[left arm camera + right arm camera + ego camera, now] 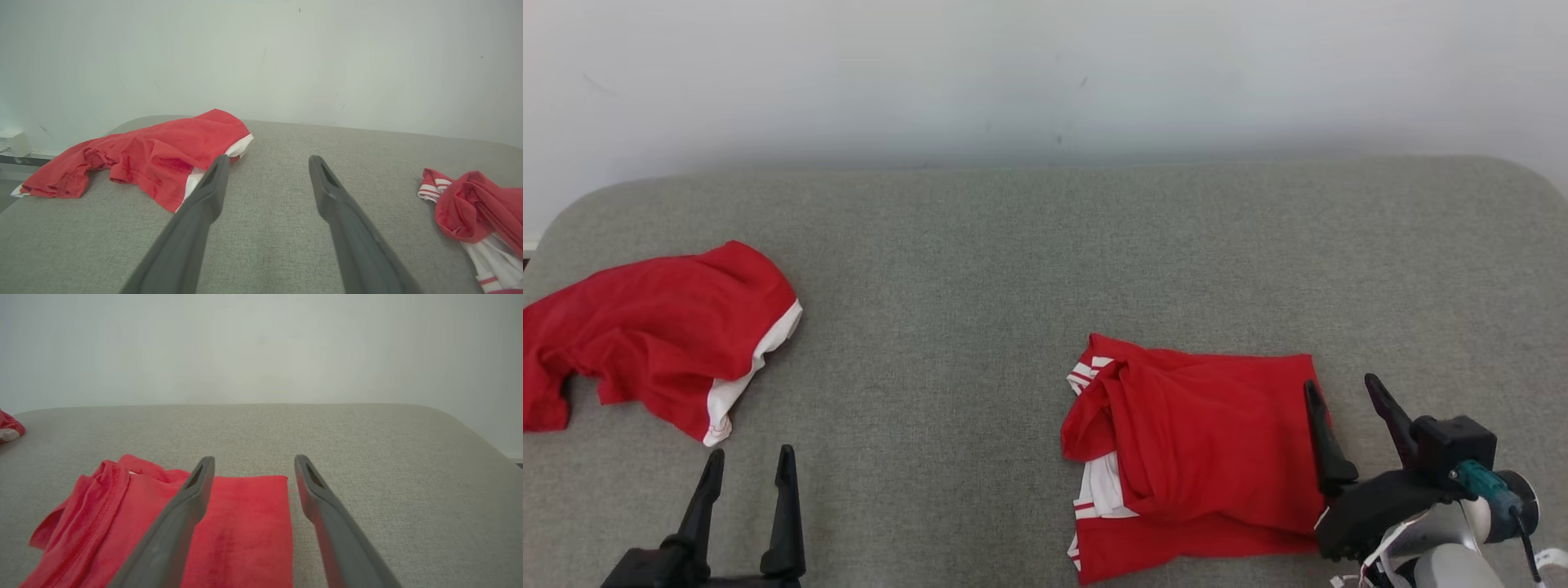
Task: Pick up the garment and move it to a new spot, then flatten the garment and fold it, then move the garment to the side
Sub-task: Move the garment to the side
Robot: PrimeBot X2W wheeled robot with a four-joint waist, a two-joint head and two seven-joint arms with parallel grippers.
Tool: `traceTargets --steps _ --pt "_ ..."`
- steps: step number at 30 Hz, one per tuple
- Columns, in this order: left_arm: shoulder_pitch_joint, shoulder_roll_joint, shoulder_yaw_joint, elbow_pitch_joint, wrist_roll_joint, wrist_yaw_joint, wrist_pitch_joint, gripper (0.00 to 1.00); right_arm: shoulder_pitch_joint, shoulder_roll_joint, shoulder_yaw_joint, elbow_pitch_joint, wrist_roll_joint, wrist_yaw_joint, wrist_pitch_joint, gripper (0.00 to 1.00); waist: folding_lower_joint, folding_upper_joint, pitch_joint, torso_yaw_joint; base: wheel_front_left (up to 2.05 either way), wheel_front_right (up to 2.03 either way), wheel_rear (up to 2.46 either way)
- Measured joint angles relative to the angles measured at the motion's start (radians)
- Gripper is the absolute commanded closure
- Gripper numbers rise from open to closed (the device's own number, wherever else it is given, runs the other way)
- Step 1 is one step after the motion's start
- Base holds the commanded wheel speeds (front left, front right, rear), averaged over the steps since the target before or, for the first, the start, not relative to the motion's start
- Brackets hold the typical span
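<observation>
Two red garments with white trim lie on the grey cushioned surface point(1029, 245). A folded one point(1201, 457) rests at the front right, also seen as folded garment point(229, 531) and folded garment point(478, 212). A crumpled one point(654, 335) lies at the far left, also crumpled garment point(155, 155). My right gripper point(1341, 390) hovers open at the folded garment's right edge, one finger over the cloth, holding nothing; right gripper point(253, 461). My left gripper point(750, 459) stands open and empty near the front edge, just in front of the crumpled garment; left gripper point(267, 161).
A pale wall point(1045, 73) runs behind the surface's rounded back edge. Open grey cloth lies between the two garments and behind them. A small white box point(14, 143) sits off the left end, by the wall.
</observation>
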Motion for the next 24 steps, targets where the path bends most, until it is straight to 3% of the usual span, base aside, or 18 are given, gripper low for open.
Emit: traceTargets --steps 17,18,19,20,24 --pt "-0.079 -0.001 -0.007 0.000 -0.011 -0.002 0.000 0.00 -0.148 -0.027 -0.009 0.325 0.042 0.000 0.042 0.00 0.0001 0.0001 0.127 0.026 0.00 0.00 0.00" --pt "-0.081 -0.001 -0.008 0.000 -0.011 -0.003 0.000 0.00 -0.155 -0.024 -0.006 0.335 0.053 0.000 0.042 0.11 0.0001 0.0000 0.133 0.027 0.00 0.00 0.00" --pt "-0.085 -0.001 -0.008 0.001 -0.011 -0.003 0.000 0.00 -0.161 -0.022 -0.001 0.347 0.063 0.000 0.044 0.71 0.0001 0.0000 0.139 0.027 0.00 0.00 0.00" --pt "-0.088 -0.001 -0.008 0.001 -0.011 -0.003 0.000 0.00 -0.166 -0.022 0.007 0.355 0.072 0.000 0.045 0.98 0.0000 -0.0001 0.144 0.027 0.00 0.00 0.00" --pt "-0.093 -0.001 -0.006 0.004 -0.014 -0.003 0.000 0.00 -0.185 -0.020 0.033 0.365 0.113 0.000 0.041 1.00 -0.0001 -0.0001 0.158 0.024 0.00 0.00 0.00"
